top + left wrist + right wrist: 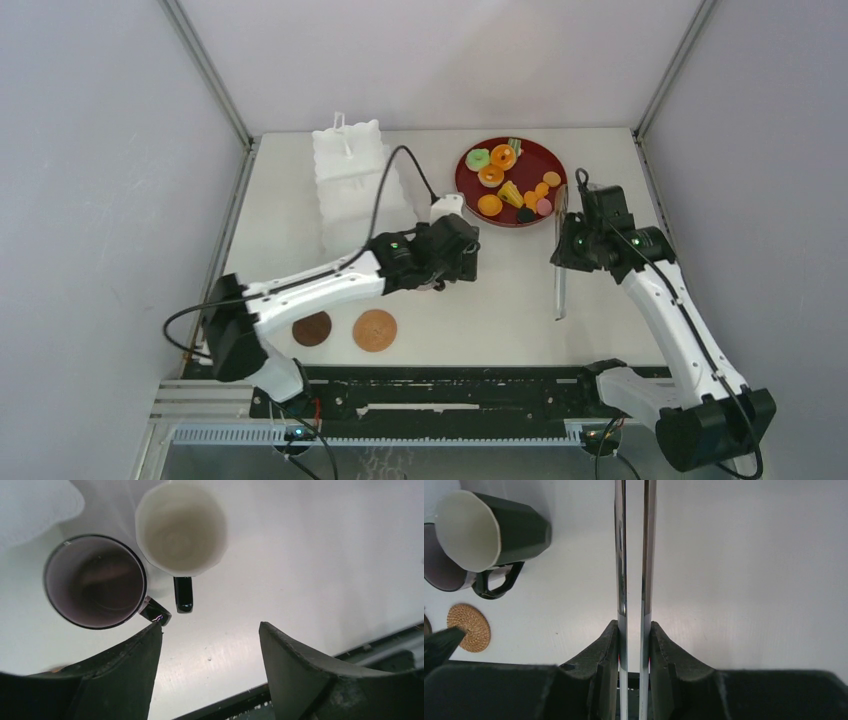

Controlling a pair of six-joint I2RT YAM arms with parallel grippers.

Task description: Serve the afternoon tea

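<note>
Black mug (181,527) and mauve mug (95,581) stand together; bare table (325,555) lies right.

The mauve mug (439,567) is cut by the right wrist view's left edge; from above, the left arm (320,283) hides it and most of the black mug (447,207). The tongs (620,555) run off that wrist view's top. The pastries (503,156) include ring donuts and a yellow cake wedge.

Mauve mug (95,582) beside black mug (181,527), both upright; L fingers (125,680) apart.
</note>
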